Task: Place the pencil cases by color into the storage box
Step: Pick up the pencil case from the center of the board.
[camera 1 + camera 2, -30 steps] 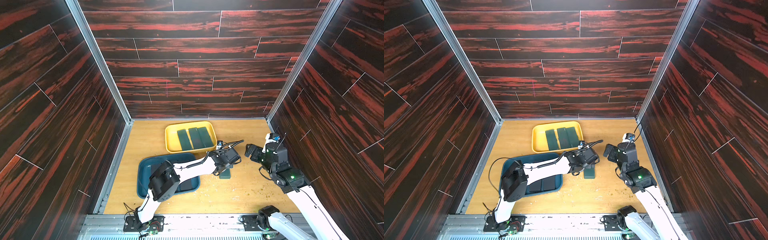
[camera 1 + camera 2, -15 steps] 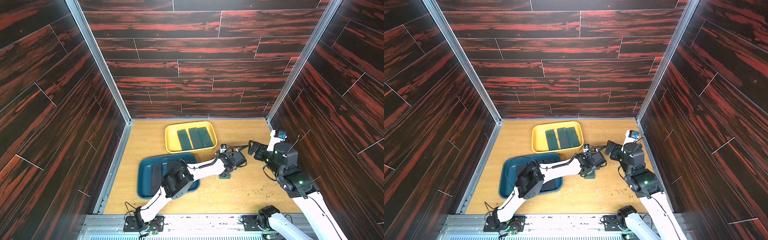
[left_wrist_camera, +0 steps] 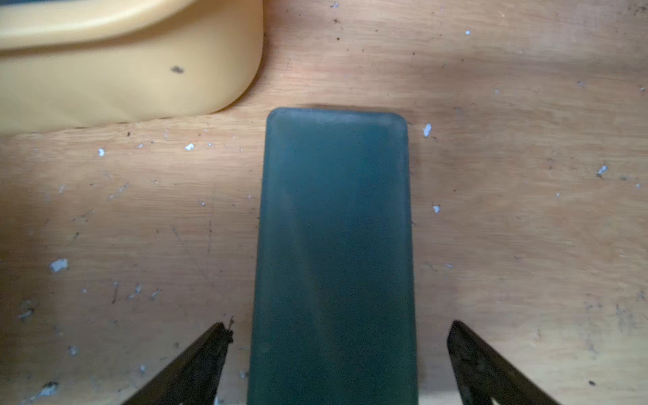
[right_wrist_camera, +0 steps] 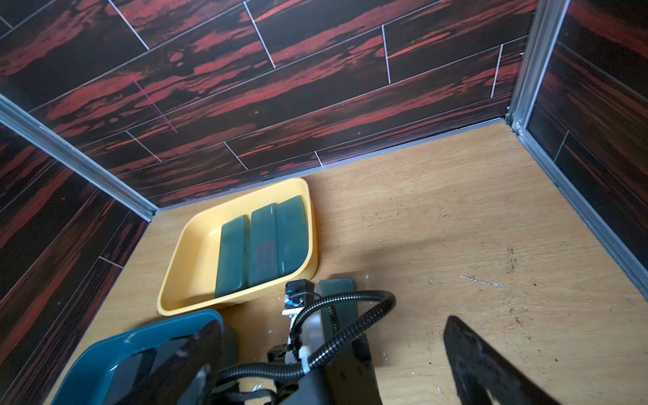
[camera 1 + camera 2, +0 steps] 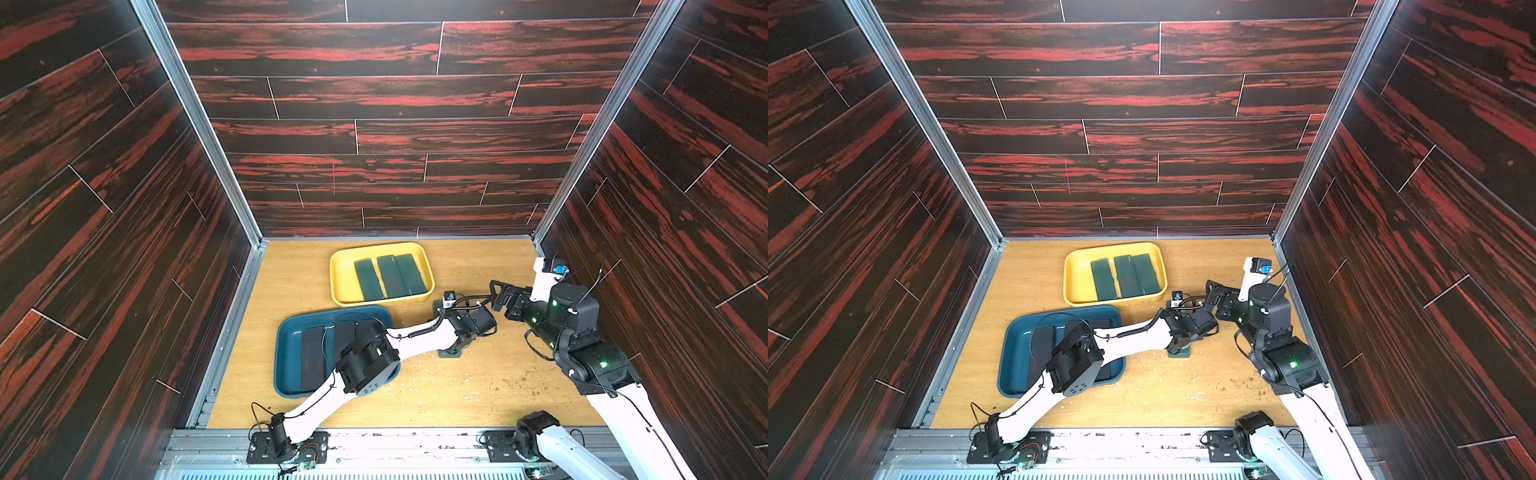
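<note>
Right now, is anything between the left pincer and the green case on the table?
Nothing visible. In the left wrist view the open left pincer straddles the green pencil case, a gap on each side. The yellow tray sits off beside it.

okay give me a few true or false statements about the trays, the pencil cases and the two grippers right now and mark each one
1. Three green cases lie in the yellow tray. True.
2. A green case lies on the table, outside both trays. True.
3. The left gripper is shut on that loose case. False: its jaws stand open on either side of the case, with gaps showing.
4. The blue tray holds green cases. False: the cases in it are black.
5. The right gripper holds a black case. False: it is open and empty, beside the left arm's wrist.
</note>
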You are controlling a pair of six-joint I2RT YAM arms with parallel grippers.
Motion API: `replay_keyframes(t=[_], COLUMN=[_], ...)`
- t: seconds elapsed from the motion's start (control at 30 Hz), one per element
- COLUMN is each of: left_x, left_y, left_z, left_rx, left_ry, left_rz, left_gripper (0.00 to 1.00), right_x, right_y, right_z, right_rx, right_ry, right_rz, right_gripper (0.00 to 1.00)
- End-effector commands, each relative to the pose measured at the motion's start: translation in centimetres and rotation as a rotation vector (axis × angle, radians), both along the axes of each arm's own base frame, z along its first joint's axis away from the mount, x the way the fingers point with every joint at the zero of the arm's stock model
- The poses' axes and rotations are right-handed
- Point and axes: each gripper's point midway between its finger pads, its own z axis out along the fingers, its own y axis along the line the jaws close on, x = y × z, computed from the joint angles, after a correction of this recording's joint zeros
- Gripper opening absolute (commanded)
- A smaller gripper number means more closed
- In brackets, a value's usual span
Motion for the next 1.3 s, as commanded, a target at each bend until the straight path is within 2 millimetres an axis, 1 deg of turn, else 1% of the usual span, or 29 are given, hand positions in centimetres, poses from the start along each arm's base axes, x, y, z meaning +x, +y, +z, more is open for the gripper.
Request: replay_keyframes(t=[0.0,0.27,0.43,0.53,0.6,0.73,0.87,1.0,1.07,1.27], left_x=[0.3,0.7,0.9,1.0,1.2,1.3,1.4,1.2,1.3,1.3], left_y=[0.5,0.9,0.9,0.7,0.5,0.1,0.1,0.1,0.0,-0.3], left_z=[0.2,-0.8,-1.3,-1.8,-2.2,-2.6,-2.5,-2.5,-2.0,-0.5], left_rx=[0.028,0.06,0.064,0.056,0.055,0.056,0.055,0.051,0.048,0.046], left_ry=[-0.028,-0.046,-0.041,-0.034,-0.03,-0.024,-0.027,-0.007,-0.012,-0.021], left_rz=[0.035,0.052,0.054,0.053,0.053,0.048,0.046,0.037,0.03,-0.004], left_gripper=[0.97,0.93,0.89,0.83,0.76,0.66,0.59,0.47,0.45,0.45], right_x=[-0.1,0.1,0.2,0.3,0.3,0.2,0.2,0.3,0.3,0.4], right_y=[0.7,1.7,2.1,2.1,2.1,2.2,2.2,2.3,2.3,2.3], right_z=[-0.1,-1.6,-2.0,-2.1,-1.9,-1.6,-1.5,-1.4,-1.3,-0.7], right_rx=[0.004,0.016,0.019,0.017,0.018,0.026,0.032,0.031,0.032,0.031], right_ry=[0.003,0.042,0.053,0.059,0.056,0.048,0.047,0.046,0.044,0.033], right_rz=[0.042,0.086,0.101,0.102,0.103,0.106,0.108,0.108,0.108,0.107], right_gripper=[0.98,0.95,0.95,0.94,0.94,0.94,0.94,0.94,0.94,0.94])
